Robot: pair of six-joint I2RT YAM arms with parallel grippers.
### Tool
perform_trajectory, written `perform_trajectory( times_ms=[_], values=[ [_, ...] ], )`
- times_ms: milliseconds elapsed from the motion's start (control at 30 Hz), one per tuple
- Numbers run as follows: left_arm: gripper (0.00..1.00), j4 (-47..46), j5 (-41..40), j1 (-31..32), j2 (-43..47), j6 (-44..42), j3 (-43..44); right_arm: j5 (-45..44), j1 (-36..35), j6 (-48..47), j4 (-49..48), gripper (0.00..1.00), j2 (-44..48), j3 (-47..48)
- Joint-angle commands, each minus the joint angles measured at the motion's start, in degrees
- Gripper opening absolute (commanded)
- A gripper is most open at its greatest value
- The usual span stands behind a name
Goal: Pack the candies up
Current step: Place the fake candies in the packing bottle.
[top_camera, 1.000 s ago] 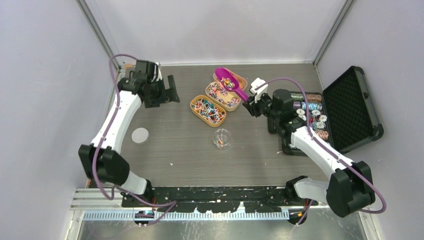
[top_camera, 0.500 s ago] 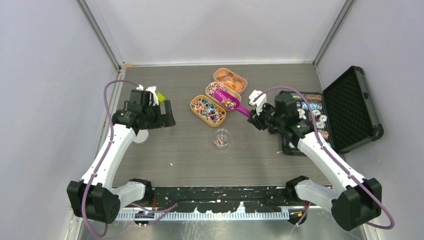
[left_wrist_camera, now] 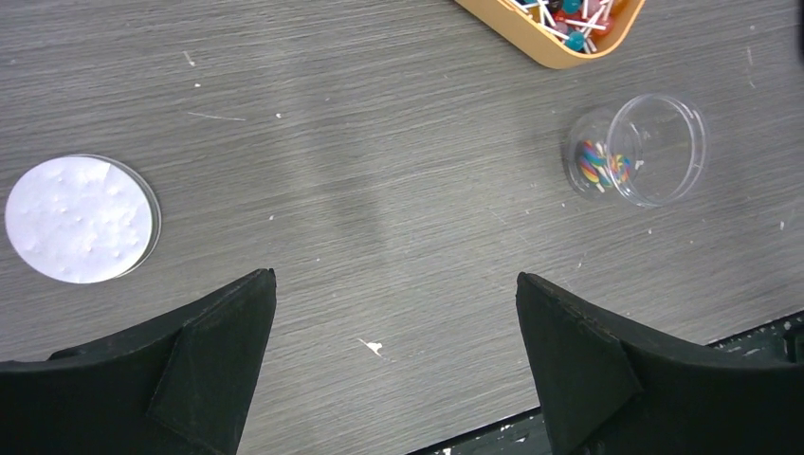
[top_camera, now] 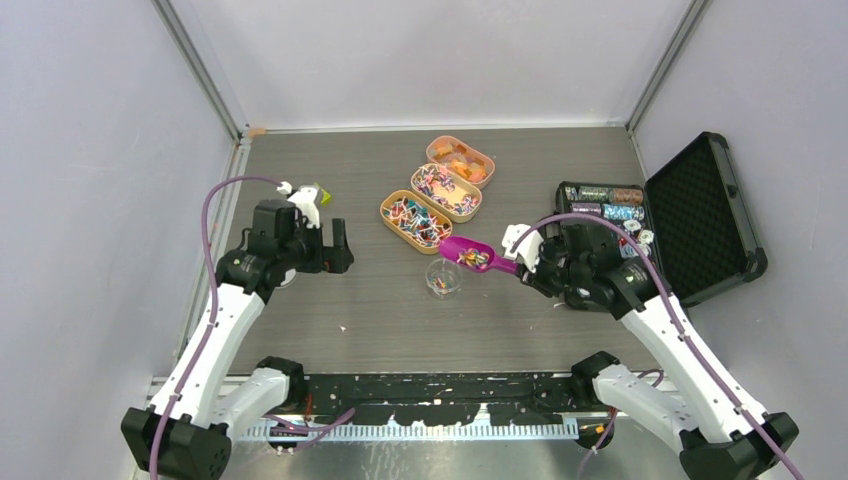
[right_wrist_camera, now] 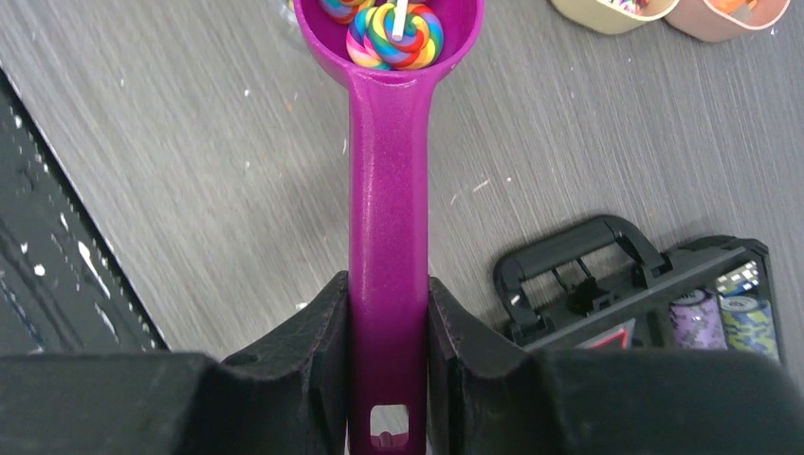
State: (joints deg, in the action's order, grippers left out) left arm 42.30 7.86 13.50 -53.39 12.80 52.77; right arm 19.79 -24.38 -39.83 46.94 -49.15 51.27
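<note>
Now we see a few candies (right_wrist_camera: 393, 33) lying in the bowl of the magenta scoop (right_wrist_camera: 389, 190), which hangs close beside the small clear jar (top_camera: 443, 277). The jar holds some candies too, and many more fill the orange trays (top_camera: 384, 209) behind it. Our right gripper (right_wrist_camera: 389, 313) is clamped on the scoop handle. Our left gripper (left_wrist_camera: 393, 294) stands wide apart and holds nothing, above the table (left_wrist_camera: 379, 142) near a white lid (left_wrist_camera: 79, 219).

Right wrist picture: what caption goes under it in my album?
Right end effector grips a magenta scoop carrying rainbow swirl candies over the table.
</note>
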Motion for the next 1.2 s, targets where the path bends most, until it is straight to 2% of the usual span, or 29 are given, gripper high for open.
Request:
perform_trajectory(
  times_ms=[0,200,500,1167],
  values=[
    [1.00,-3.41,4.10,0.13,0.75,-1.32,0.77,-7.00,-2.23,-5.48,10.46,0.00,1.27,5.32],
    [1.00,-3.65,3.99,0.28,2.33,-1.99,0.41,-14.93,-6.55,-7.01,17.17,0.00,1.31,8.19],
    [1.00,-3.27,3.32,0.81,3.38,-3.03,0.23,-21.96,-12.04,-7.14,18.12,0.00,-1.84,11.48],
    [1.00,-2.83,2.59,1.09,3.96,-2.95,0.41,-29.07,-17.93,-7.17,17.78,0.00,-14.70,15.68]
  ],
)
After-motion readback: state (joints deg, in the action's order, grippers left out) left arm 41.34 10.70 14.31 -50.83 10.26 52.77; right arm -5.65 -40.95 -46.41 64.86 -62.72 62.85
